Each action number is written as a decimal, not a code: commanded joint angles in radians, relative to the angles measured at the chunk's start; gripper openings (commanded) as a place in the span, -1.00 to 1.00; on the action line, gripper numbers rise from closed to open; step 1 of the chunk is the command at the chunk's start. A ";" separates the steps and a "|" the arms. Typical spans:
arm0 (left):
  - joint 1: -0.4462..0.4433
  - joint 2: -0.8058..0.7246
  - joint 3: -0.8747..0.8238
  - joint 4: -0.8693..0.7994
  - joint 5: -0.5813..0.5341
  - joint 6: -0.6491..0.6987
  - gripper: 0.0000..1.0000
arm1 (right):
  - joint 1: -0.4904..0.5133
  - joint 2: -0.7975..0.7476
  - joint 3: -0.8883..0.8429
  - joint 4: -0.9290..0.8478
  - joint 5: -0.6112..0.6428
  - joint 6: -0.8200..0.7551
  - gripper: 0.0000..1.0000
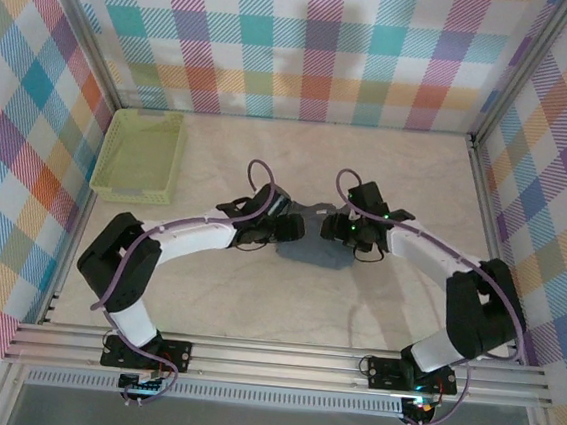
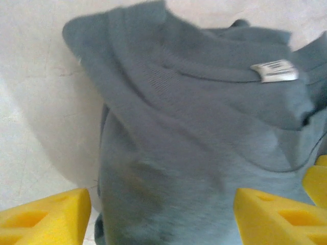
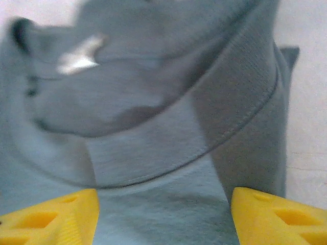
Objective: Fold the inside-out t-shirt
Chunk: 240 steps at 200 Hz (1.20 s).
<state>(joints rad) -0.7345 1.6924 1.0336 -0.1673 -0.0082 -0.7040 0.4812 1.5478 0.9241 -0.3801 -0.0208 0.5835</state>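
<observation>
Jaws stand apart on left tool and right tool, both straddling the folded inside-out t-shirt, likely poised to pinch it.

The t-shirt lies between left tool and right tool.

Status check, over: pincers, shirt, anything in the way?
Left pincer open, right pincer open, both at the cloth. T-shirt lying between them, neck label showing, already folded. Green basket back left, apart from shirt.
</observation>
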 commanded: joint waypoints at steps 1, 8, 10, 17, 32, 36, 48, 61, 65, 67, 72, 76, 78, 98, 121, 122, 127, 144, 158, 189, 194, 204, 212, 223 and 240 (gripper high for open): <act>0.006 0.038 -0.048 0.063 0.009 -0.021 0.37 | -0.001 0.049 -0.037 0.032 0.043 0.053 0.35; 0.008 0.049 -0.055 0.059 0.005 -0.018 0.28 | -0.001 0.051 -0.042 0.031 0.050 0.051 0.35; 0.008 0.052 -0.056 0.057 0.004 -0.016 0.26 | -0.002 0.050 -0.043 0.029 0.053 0.049 0.35; 0.009 0.054 -0.061 0.054 -0.001 -0.010 0.19 | -0.001 0.041 -0.040 0.021 0.064 0.041 0.35; 0.010 0.036 -0.066 0.032 -0.020 0.002 0.05 | -0.001 0.012 -0.020 -0.013 0.091 0.019 0.37; 0.010 0.026 -0.067 0.026 -0.026 0.009 0.04 | -0.001 0.002 -0.013 -0.024 0.096 0.009 0.39; 0.011 -0.007 -0.062 0.000 -0.048 0.024 0.04 | 0.000 -0.024 0.015 -0.065 0.119 -0.015 0.44; 0.012 -0.050 -0.051 -0.035 -0.069 0.039 0.07 | 0.014 -0.051 0.052 -0.119 0.168 -0.036 0.52; 0.012 -0.064 -0.049 -0.045 -0.077 0.041 0.10 | 0.024 -0.057 0.065 -0.137 0.186 -0.045 0.56; 0.012 -0.072 -0.049 -0.052 -0.080 0.044 0.12 | 0.030 -0.060 0.072 -0.146 0.197 -0.047 0.57; 0.012 -0.092 -0.050 -0.064 -0.090 0.047 0.18 | 0.046 -0.064 0.092 -0.169 0.219 -0.058 0.61; 0.014 -0.111 -0.051 -0.072 -0.097 0.049 0.23 | 0.058 -0.064 0.108 -0.188 0.238 -0.062 0.63; 0.014 -0.118 -0.052 -0.075 -0.102 0.049 0.25 | 0.066 -0.062 0.117 -0.199 0.248 -0.064 0.64; 0.034 -0.218 -0.086 -0.103 -0.151 0.053 0.38 | 0.144 -0.028 0.196 -0.283 0.313 -0.033 0.73; 0.112 -0.326 -0.151 -0.119 -0.157 0.051 0.47 | 0.227 0.083 0.286 -0.345 0.339 0.035 0.85; 0.117 -0.332 -0.154 -0.127 -0.157 0.051 0.48 | 0.229 0.090 0.292 -0.348 0.340 0.036 0.85; 0.134 -0.358 -0.168 -0.138 -0.163 0.053 0.53 | 0.236 0.124 0.318 -0.358 0.339 0.046 0.87; 0.186 -0.426 -0.197 -0.157 -0.187 0.070 0.73 | 0.235 0.237 0.391 -0.390 0.329 0.068 0.87; 0.225 -0.464 -0.211 -0.171 -0.195 0.090 0.81 | 0.215 0.313 0.429 -0.400 0.332 0.058 0.88; 0.267 -0.542 -0.256 -0.174 -0.225 0.122 0.94 | 0.101 0.439 0.482 -0.396 0.320 -0.017 0.85; 0.270 -0.556 -0.266 -0.173 -0.231 0.126 0.95 | 0.076 0.454 0.489 -0.392 0.318 -0.040 0.85; 0.275 -0.583 -0.284 -0.165 -0.240 0.129 1.00 | 0.026 0.483 0.512 -0.378 0.313 -0.092 0.84; 0.277 -0.599 -0.295 -0.159 -0.246 0.133 1.00 | -0.014 0.509 0.541 -0.373 0.312 -0.133 0.84; 0.282 -0.610 -0.306 -0.154 -0.255 0.136 1.00 | -0.059 0.547 0.598 -0.372 0.313 -0.189 0.84; 0.288 -0.614 -0.315 -0.148 -0.259 0.140 1.00 | -0.116 0.614 0.730 -0.389 0.299 -0.272 0.84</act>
<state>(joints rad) -0.4648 1.0962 0.7399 -0.3157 -0.2333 -0.5938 0.4469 2.0590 1.5303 -0.7265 0.2535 0.4671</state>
